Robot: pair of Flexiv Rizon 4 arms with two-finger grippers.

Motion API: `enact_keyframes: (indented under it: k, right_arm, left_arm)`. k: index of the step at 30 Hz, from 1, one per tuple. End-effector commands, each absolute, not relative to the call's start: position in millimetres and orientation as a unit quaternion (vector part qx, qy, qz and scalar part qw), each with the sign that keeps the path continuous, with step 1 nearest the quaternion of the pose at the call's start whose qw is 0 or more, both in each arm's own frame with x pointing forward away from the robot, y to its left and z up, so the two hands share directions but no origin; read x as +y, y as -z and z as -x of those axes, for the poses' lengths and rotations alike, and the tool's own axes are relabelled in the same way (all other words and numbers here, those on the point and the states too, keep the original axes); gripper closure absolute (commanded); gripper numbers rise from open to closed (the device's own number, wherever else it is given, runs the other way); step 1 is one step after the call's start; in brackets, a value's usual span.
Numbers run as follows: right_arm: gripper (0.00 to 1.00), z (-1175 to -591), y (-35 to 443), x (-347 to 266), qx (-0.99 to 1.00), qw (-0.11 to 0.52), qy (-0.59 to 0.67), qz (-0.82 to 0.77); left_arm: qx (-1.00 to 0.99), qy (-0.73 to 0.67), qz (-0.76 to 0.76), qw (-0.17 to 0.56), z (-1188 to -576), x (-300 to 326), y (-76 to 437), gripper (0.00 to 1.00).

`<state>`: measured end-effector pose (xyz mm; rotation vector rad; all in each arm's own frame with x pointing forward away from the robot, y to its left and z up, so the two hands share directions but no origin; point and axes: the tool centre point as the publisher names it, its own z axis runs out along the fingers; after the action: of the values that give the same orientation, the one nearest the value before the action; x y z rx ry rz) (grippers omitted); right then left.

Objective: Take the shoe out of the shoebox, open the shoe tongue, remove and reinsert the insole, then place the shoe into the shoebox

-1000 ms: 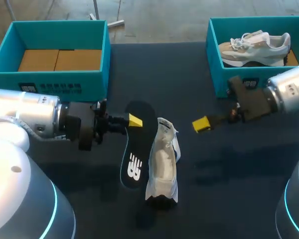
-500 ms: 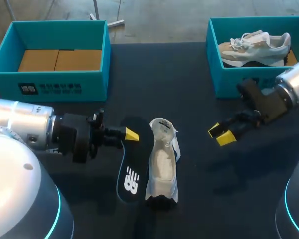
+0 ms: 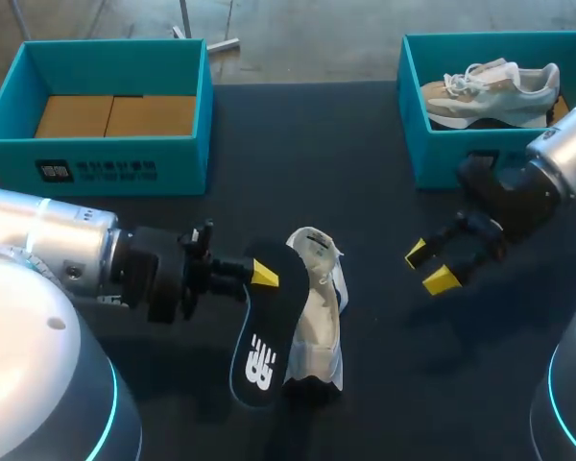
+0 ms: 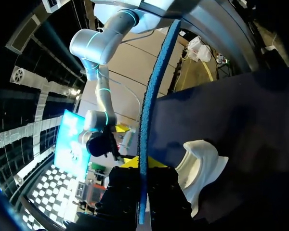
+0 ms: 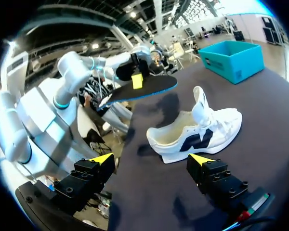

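Left claw [image 3: 262,275] pinches the insole [image 3: 269,327] just beside the shoe [image 3: 319,317]; right claw [image 3: 430,267] spread, well apart.

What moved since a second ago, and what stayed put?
The left end effector, shut on the black insole, drew it back and swung it toward the white shoe. The right end effector backed away from the shoe and stayed open. The shoe, left shoebox and right shoebox stayed put.
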<state>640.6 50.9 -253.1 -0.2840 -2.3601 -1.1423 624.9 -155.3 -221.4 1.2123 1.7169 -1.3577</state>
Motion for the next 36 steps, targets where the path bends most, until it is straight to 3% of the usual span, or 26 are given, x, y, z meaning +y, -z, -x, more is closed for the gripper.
enact_keyframes:
  k: [1, 19, 36]
  right_arm:
    - [0.0, -624, 248, 38, -0.887, 0.196, 0.406, 0.098]
    - [0.0, -616, 270, 35, -0.935, 0.131, 0.311, 0.109]
    - [0.0, -614, 272, 38, -0.938, 0.138, 0.289, 0.13]
  left_arm:
    - [0.656, 0.523, -0.453, 0.302, -624, -162, 225, 1.0]
    - [0.684, 0.567, -0.392, 0.241, -599, -173, 237, 1.0]
    - [0.689, 0.568, -0.386, 0.234, -598, -173, 237, 1.0]
